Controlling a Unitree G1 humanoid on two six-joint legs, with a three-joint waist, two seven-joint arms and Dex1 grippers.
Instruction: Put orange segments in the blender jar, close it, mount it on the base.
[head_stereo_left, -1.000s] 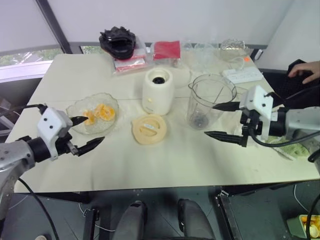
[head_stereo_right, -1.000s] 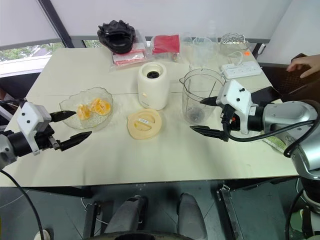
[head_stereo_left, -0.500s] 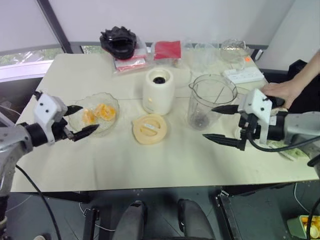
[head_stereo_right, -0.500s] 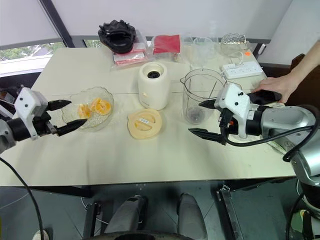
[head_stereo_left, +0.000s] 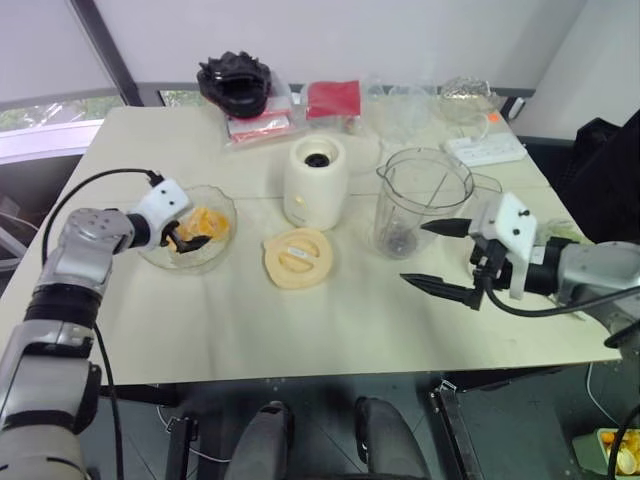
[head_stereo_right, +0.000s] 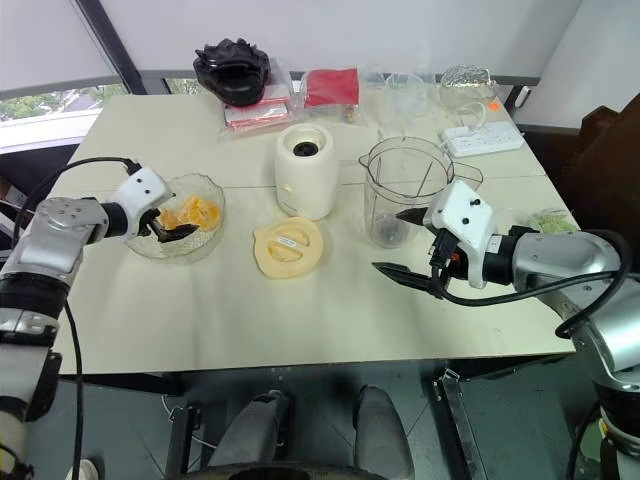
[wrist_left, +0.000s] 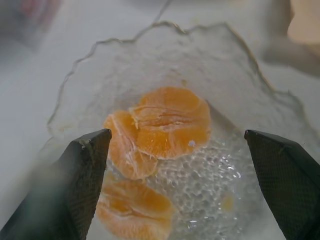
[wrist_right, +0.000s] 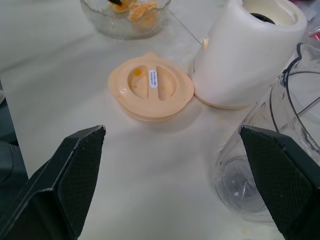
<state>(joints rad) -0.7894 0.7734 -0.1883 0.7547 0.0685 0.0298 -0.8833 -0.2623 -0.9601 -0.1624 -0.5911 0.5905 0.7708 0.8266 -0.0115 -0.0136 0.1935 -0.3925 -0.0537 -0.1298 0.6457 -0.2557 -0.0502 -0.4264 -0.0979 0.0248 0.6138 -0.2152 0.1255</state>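
Note:
Several orange segments (wrist_left: 165, 125) lie in a scalloped glass dish (head_stereo_left: 228, 212) at the table's left. My left gripper (head_stereo_left: 192, 236) is above the dish, open, its fingers over the segments with nothing gripped. The clear blender jar (head_stereo_left: 420, 200) stands uncovered right of centre, its handle to the right. The cream-white base (head_stereo_left: 317, 185) stands just left of the jar. My right gripper (head_stereo_left: 415, 254) hovers open and holds nothing, just in front of and to the right of the jar.
A flat cream round lid (head_stereo_left: 298, 258) lies in front of the base. Along the far edge are a black object (head_stereo_left: 237, 82), a red packet (head_stereo_left: 333, 98), clear glassware (head_stereo_left: 405, 100) and a white power strip (head_stereo_left: 485, 150).
My left gripper has moved forward from the table's near left to the dish, with the segments now below its fingers. The right gripper has kept its place. A person's hand at the right has gone.

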